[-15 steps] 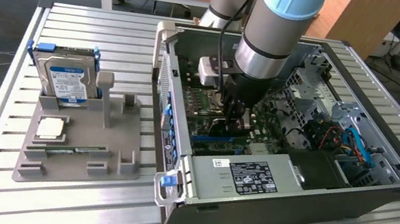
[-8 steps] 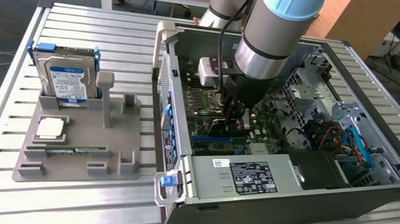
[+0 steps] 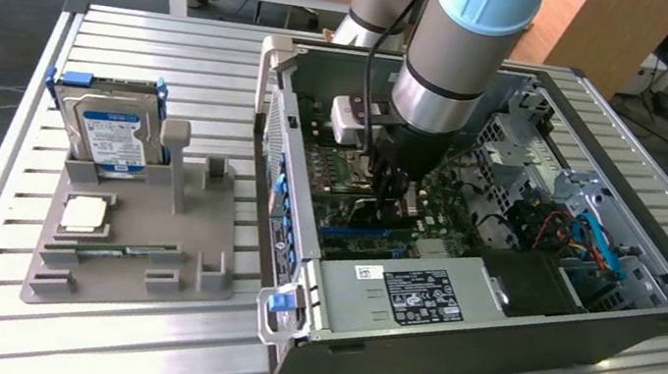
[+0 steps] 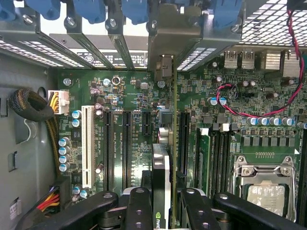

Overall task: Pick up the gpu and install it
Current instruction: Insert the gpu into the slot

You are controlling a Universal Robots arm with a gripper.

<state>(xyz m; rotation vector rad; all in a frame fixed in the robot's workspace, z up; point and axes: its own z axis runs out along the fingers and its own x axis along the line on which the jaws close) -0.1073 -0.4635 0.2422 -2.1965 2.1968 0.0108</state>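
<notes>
The gripper (image 4: 165,207) is clamping the gpu (image 4: 161,163) edge-down over the motherboard (image 4: 139,96) inside the computer case (image 3: 632,321), at three o'clock from the hard drive (image 3: 110,134) in the exterior view. To my eye, seating it well is calling for a square card and even downward pressure.

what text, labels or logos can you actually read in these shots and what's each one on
No text reads clearly.
hard drive label: blue and white, print too small
power supply label: white print too small
gpu: logo on its edge, letters blurred
motherboard: white markings too small
</notes>
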